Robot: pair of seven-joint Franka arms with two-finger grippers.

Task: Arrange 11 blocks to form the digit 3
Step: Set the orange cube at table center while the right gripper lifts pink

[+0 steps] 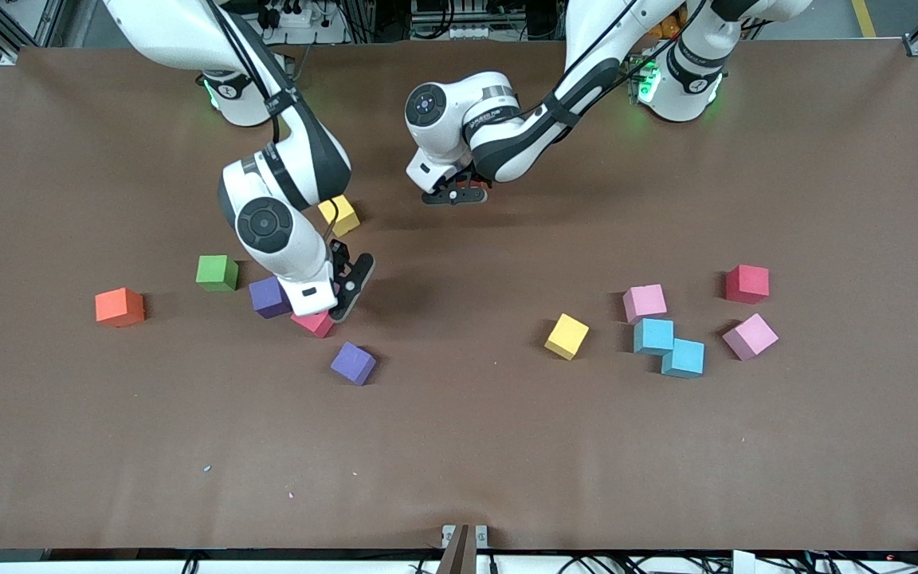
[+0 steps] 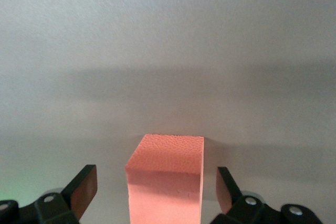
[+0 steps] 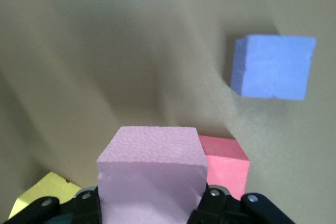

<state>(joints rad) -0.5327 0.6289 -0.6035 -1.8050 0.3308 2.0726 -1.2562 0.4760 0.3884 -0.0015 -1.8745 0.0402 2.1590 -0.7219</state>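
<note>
My right gripper [image 1: 334, 309] [image 3: 151, 199] is shut on a pale pink block [image 3: 152, 163], well above the table. A deep pink block [image 1: 314, 323] [image 3: 227, 161] sits right beside it. One purple block [image 1: 270, 296] lies by the hand and another [image 1: 353, 363] [image 3: 273, 66] lies nearer the camera. My left gripper [image 1: 457, 194] [image 2: 156, 183] is open, low at mid-table, its fingers either side of a salmon-red block [image 2: 165, 179] without touching it. A yellow block [image 1: 339, 215] lies by the right arm. The orange block [image 1: 119, 307] lies toward the right arm's end.
A green cube [image 1: 217, 273] lies between the orange and purple blocks. Toward the left arm's end lie a yellow block [image 1: 567, 336], two touching cyan blocks [image 1: 654, 336] [image 1: 683, 358], two pink blocks [image 1: 645, 303] [image 1: 750, 336] and a red block [image 1: 747, 284].
</note>
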